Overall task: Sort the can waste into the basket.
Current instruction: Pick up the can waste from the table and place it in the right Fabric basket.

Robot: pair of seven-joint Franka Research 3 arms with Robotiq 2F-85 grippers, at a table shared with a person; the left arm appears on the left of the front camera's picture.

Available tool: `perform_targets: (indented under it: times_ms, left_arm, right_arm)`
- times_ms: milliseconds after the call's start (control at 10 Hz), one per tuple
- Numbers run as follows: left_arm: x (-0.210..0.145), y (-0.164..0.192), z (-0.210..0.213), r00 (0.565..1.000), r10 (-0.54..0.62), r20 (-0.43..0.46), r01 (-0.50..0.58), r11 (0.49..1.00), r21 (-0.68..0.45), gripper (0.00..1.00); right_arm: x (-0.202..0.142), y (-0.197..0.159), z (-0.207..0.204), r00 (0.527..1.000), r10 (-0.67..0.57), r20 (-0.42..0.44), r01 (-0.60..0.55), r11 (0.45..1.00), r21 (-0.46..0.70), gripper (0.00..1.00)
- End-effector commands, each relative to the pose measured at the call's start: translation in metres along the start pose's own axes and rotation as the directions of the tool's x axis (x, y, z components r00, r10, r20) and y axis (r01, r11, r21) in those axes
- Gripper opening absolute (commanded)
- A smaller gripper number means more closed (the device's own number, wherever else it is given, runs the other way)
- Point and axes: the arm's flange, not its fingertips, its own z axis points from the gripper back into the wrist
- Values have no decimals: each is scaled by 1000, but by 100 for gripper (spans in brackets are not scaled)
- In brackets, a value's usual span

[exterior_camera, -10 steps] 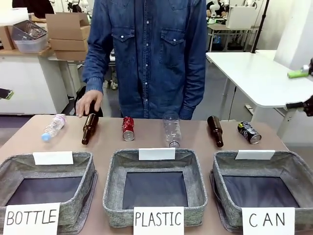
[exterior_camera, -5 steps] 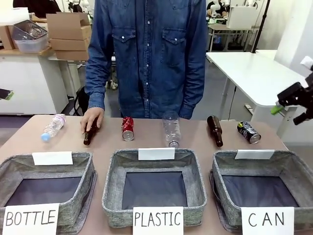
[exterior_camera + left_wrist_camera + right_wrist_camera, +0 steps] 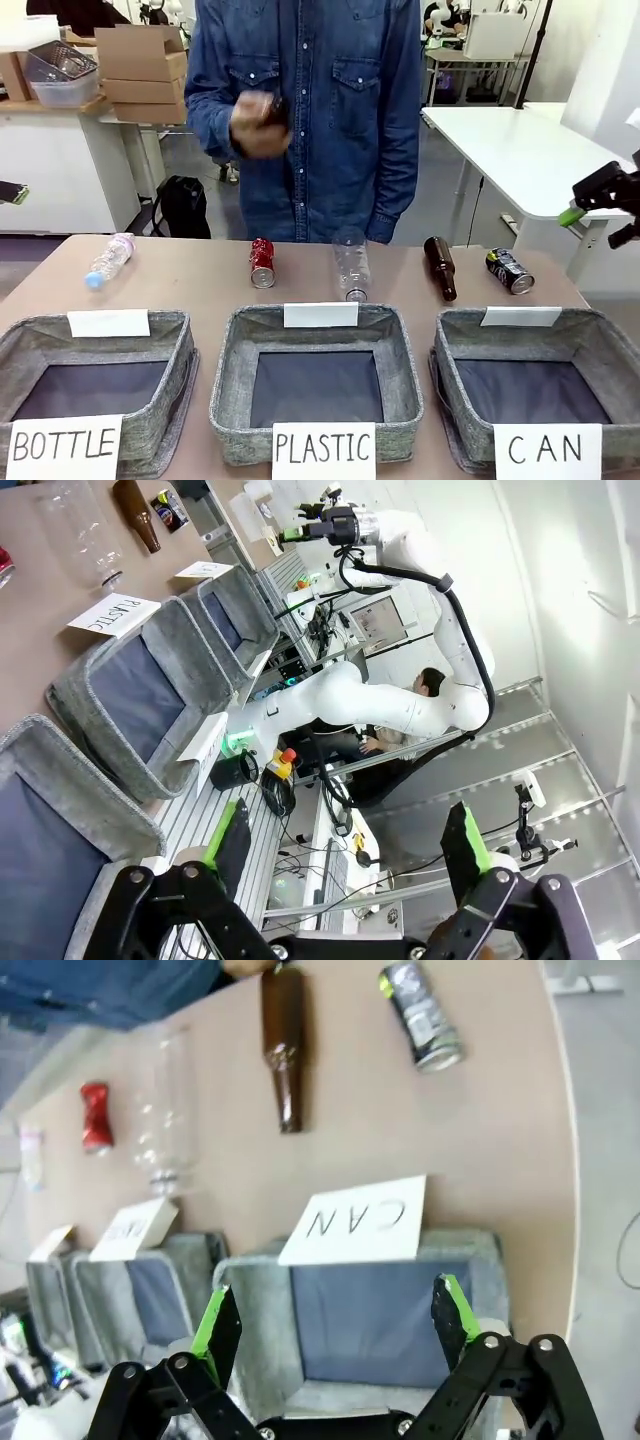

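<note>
While no can is in a gripper yet, the job is at its very first step: the reach. The right gripper [image 3: 612, 210] hangs high in the air at the right side, well apart from both cans. Its fingers stand wide apart with nothing between them. In the right wrist view it looks down on the CAN basket [image 3: 255, 1325], and the silver can [image 3: 421, 1015] lies on the table [image 3: 200, 290] past the basket's far rim. The left gripper [image 3: 345, 855] is spread wide too and holds nothing.

The silver can lies on its side near the right end of the table, close to a brown bottle [image 3: 440, 267]. The red can [image 3: 262, 262] lies near the middle, behind the PLASTIC basket [image 3: 405, 380] and near a clear bottle [image 3: 351, 268]. Both cans are outside the CAN basket.

I think the right gripper should go to the silver can next, since it is the near one. The fingers must come down around the can's round sides and not bump the brown bottle. The can is round and dented, so it may roll or slip.

The left sign [image 3: 65, 447] says BOTTLE, the middle sign [image 3: 324, 450] says PLASTIC and the right sign [image 3: 548, 450] says CAN. The print on the cans is too small to read. The person's hand [image 3: 258, 125] holds something dark up high, too blurred to name.
</note>
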Motion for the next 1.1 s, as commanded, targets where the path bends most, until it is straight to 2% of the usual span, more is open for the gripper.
perform_targets:
  times_ms: [0,100,200,400,700,800,1000]
  left_arm:
    - [-1,-2,0,1000,-23,-13,23,1000,-4,100]
    - [-1,-2,0,1000,-23,-13,23,1000,-4,100]
    - [-1,-2,0,1000,-23,-13,23,1000,-4,100]
    - [-1,-2,0,1000,-23,-13,23,1000,-4,100]
    - [-1,-2,0,1000,-23,-13,23,1000,-4,100]
    - [-1,-2,0,1000,-23,-13,23,1000,-4,100]
    - [-1,-2,0,1000,-23,-13,23,1000,-4,100]
  right_arm:
    - [38,7,-37,999,-7,45,13,989,-145,100]
    - [75,3,-81,998,6,55,8,966,-260,100]
    - [95,1,-111,999,42,-2,-41,972,-232,100]
    - [127,-12,-158,997,27,-69,-43,969,-243,100]
    - [150,-30,-222,988,11,-154,-53,962,-268,100]
    - [155,-36,-239,983,5,-182,-49,970,-236,100]
    - [160,-39,-258,980,-20,-198,-30,969,-245,100]
